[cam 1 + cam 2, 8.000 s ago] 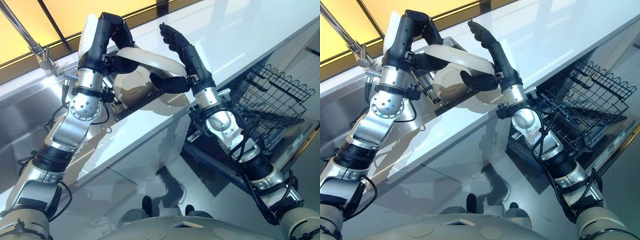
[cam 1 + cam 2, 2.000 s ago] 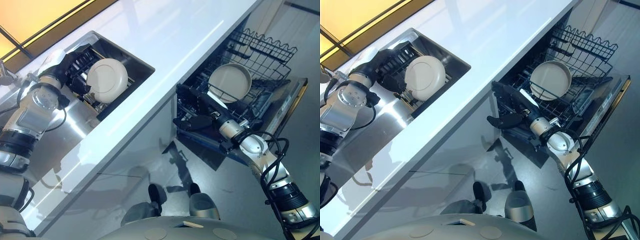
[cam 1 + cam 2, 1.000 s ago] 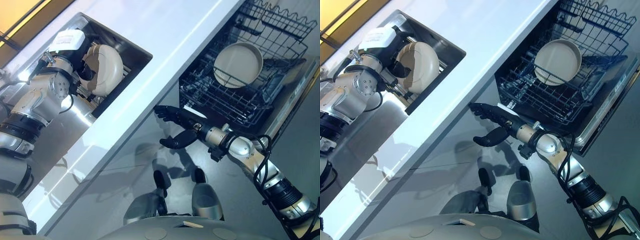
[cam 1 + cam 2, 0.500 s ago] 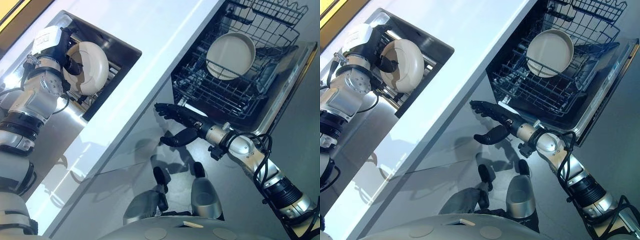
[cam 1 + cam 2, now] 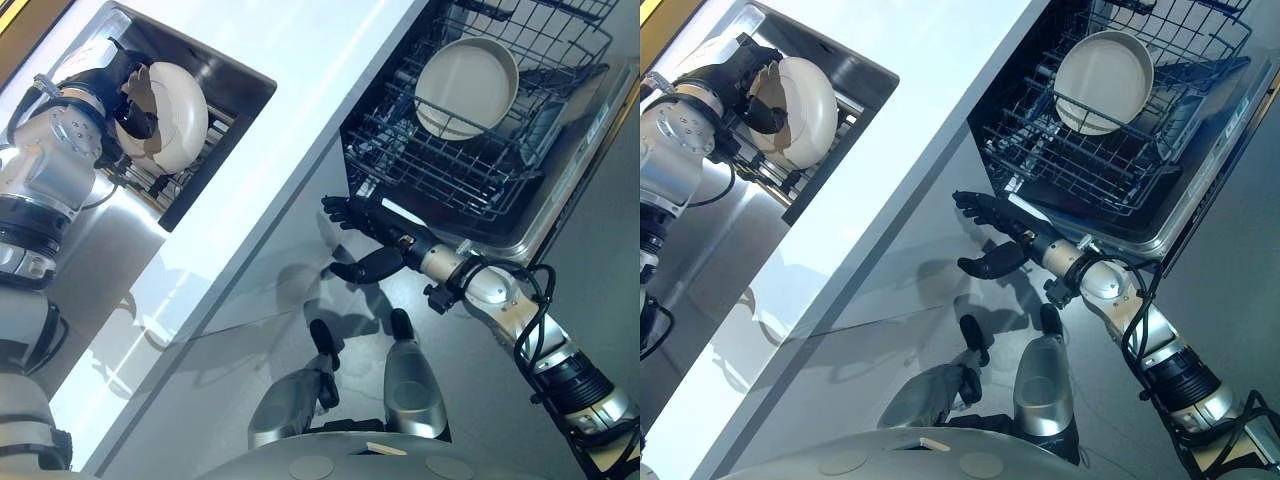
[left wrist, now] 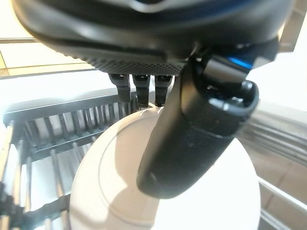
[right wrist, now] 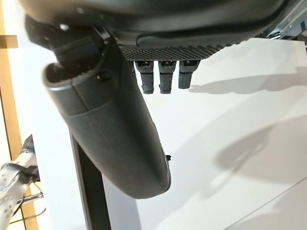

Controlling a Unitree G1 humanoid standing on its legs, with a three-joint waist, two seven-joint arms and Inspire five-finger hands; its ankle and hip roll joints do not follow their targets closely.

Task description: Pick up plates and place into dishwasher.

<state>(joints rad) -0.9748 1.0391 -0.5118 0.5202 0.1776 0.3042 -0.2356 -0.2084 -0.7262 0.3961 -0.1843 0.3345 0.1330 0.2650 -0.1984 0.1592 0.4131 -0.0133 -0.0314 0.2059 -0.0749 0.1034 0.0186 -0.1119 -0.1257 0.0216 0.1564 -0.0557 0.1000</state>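
So far, done: one plate (image 5: 466, 73) stands in the dishwasher rack (image 5: 440, 170).
Left: left hand (image 5: 128, 92) is open at a sink plate (image 5: 172, 118).
Right hand (image 5: 375, 240): empty, fingers spread.

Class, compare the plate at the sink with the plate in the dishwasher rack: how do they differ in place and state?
The sink plate stands among dark rack bars, with the open left hand at it; the dishwasher plate leans in the wire rack, untouched. The right hand hangs open below it. Both are round and cream.
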